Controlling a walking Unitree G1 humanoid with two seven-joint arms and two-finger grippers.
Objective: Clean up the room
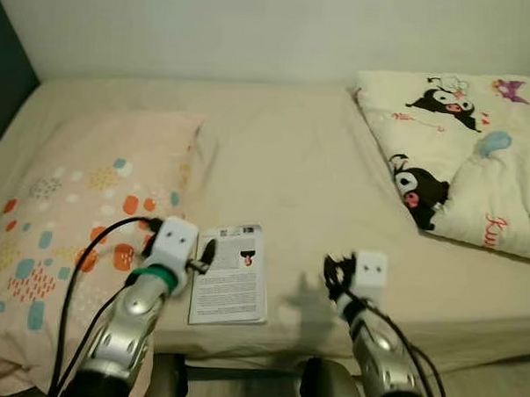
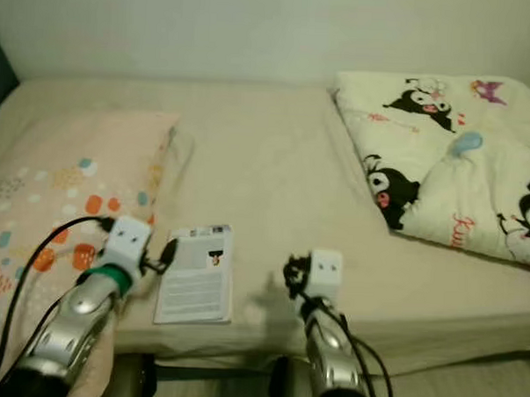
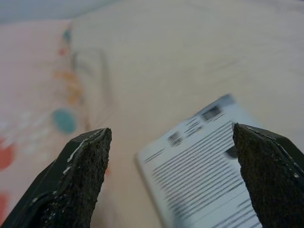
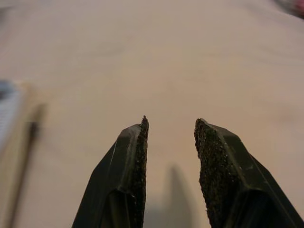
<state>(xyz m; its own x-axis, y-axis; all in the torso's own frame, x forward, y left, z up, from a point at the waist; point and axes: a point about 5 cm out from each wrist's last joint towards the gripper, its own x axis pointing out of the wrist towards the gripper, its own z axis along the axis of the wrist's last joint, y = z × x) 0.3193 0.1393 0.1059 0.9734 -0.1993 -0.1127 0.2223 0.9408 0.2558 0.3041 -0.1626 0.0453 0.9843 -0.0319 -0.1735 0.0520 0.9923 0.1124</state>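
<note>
Beige-sheeted bed (image 1: 302,165) against a pale wall (image 1: 255,27), dark panel (image 1: 2,73) at left, light floor (image 1: 503,385) below

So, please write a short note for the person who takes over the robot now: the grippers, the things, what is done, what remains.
Left gripper: open, empty, at the near bed edge, beside the white printed booklet.
Right gripper: slightly open, empty, over bare beige sheet.
Booklet lies flat near the bed's front edge, next to the pink pillow with coloured spots. White cartoon-print quilt lies folded at the robot's right.
Done: nothing grasped.
Left: probably pick up the booklet.
</note>
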